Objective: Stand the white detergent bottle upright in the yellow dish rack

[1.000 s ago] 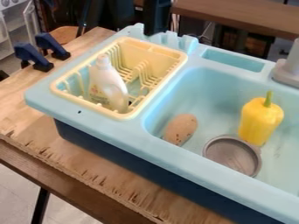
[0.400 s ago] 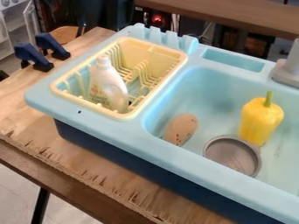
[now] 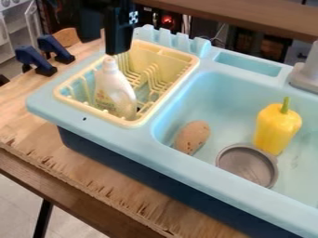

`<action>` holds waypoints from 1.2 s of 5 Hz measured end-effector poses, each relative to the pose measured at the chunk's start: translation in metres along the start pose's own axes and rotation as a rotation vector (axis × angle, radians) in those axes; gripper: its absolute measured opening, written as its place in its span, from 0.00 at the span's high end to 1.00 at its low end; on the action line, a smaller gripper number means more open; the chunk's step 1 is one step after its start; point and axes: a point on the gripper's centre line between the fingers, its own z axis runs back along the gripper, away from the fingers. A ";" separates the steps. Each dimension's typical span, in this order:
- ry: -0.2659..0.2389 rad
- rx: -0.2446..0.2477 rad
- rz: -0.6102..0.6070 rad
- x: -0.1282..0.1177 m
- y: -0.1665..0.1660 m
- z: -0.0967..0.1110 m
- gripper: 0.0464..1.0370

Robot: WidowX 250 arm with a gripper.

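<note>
The black gripper (image 3: 118,44) hangs down from the top edge, over the back left part of the yellow dish rack (image 3: 171,55). Its lower end is just above the cap of a white bottle (image 3: 114,90), which stands slightly tilted in the rack. Whether the two touch cannot be told. In the blue sink basin (image 3: 205,100) are a brown oval object (image 3: 192,137) with dark specks, a round grey metal pan (image 3: 247,166) and a yellow bell pepper (image 3: 277,126) with a green stem. The pepper is behind the pan, at the right.
The sink's blue rim (image 3: 205,166) surrounds the basin and rack. A grey faucet (image 3: 307,73) rises at the right edge. Two dark blue clamps (image 3: 55,49) hold the wooden tabletop (image 3: 93,169) at the upper left. A brown wooden surface (image 3: 248,16) lies behind.
The arm has come down from the top edge, and its gripper is now over the rack by the bottle's cap. The bottle, pepper, pan and oval object have not moved.
</note>
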 end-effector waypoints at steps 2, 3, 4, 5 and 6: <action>0.075 -0.042 -0.060 0.013 -0.009 -0.023 0.03; 0.086 -0.023 -0.065 0.014 -0.011 -0.024 0.07; 0.095 0.011 -0.035 0.013 -0.008 -0.024 0.31; 0.102 0.028 -0.005 0.012 -0.006 -0.024 0.56; 0.106 0.029 0.033 0.009 0.001 -0.024 0.74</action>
